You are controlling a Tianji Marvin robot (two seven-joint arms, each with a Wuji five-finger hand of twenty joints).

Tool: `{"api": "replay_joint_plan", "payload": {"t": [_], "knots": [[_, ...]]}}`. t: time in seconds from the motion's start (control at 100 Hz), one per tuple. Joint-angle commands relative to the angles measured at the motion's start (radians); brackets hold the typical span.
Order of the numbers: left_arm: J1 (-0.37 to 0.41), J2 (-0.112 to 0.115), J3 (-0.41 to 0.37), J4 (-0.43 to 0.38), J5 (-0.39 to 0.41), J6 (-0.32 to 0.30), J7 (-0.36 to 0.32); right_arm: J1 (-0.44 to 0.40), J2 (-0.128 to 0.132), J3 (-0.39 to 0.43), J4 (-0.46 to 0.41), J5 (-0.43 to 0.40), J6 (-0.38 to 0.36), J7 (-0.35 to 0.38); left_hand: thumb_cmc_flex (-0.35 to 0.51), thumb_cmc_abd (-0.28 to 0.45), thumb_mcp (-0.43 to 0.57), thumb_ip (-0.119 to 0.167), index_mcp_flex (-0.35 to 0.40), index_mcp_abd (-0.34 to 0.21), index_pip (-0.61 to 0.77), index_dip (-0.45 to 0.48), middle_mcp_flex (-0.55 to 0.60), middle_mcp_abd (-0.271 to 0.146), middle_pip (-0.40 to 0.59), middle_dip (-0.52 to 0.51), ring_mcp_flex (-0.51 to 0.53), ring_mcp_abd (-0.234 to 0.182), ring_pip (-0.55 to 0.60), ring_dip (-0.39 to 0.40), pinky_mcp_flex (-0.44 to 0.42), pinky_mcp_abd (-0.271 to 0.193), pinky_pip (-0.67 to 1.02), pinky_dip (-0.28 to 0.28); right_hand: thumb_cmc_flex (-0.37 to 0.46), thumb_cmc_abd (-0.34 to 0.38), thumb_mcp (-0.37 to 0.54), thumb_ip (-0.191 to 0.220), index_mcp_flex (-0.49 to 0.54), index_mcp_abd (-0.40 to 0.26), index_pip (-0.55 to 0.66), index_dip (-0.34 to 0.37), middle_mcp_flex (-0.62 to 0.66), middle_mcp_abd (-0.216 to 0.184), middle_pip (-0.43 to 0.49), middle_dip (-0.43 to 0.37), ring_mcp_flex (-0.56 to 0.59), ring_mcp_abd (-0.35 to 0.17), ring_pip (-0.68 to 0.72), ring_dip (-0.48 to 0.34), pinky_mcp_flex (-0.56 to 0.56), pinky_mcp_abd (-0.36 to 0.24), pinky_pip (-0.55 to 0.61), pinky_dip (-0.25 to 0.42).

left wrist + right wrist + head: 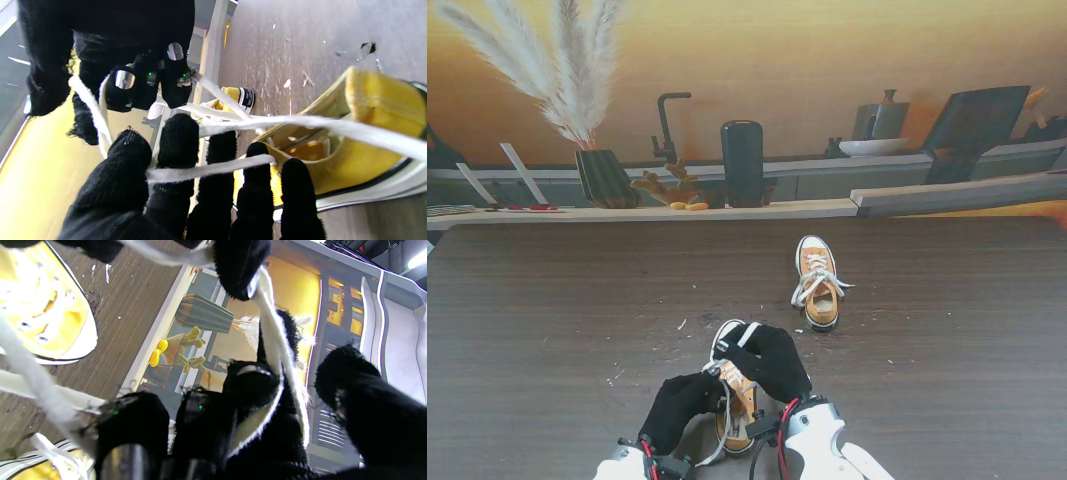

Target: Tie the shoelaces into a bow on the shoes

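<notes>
Two black-gloved robot hands meet over a yellow canvas sneaker (737, 395) with a white sole, sitting on a dark wood-grain table (547, 320) close to the robot. The left hand (682, 400) lies along the shoe's left side, its fingers curled up toward the shoe's opening. In its wrist view, a strand of white shoelace (206, 169) runs across the left fingers (178, 140), draped over them as they open, so this hand is not clamped on the lace. The right hand (772, 362) lies across the top of the same shoe, covering most of its laced front, fingertips touching those of the left hand. In the right wrist view, a loop of the white lace (277, 350) passes between the right fingers (253, 383) and is gripped there. More lace stretches taut between the hands and the shoe's eyelets.

A second yellow sneaker (817, 283) stands well beyond the right hand, farther from the robot, its white laces (812, 285) loose and spilling to both sides. Pale crumbs (682, 324) speckle the table just beyond the left hand.
</notes>
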Motion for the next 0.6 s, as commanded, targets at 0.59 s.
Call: {"api": "replay_joint_plan", "payload": {"t": [0.59], "knots": [[0.021,-0.013,0.018,-0.033,-0.278,-0.056,-0.051,-0.033,0.007,0.016,-0.014,0.006,-0.011,0.014,0.357,0.028,-0.098,-0.023,-0.439,-0.053,-0.690,-0.436,-0.352,-0.046,-0.092,-0.069,-0.202,-0.053,-0.106,-0.014,-0.147,-0.091,-0.209,0.011,0.008,-0.013,0.015,-0.027,-0.001,0.030,0.020,-0.027,0.121,0.131,0.032,0.012,-0.013,-0.202,0.062,0.040,0.023,0.016,0.287,-0.008]]}}
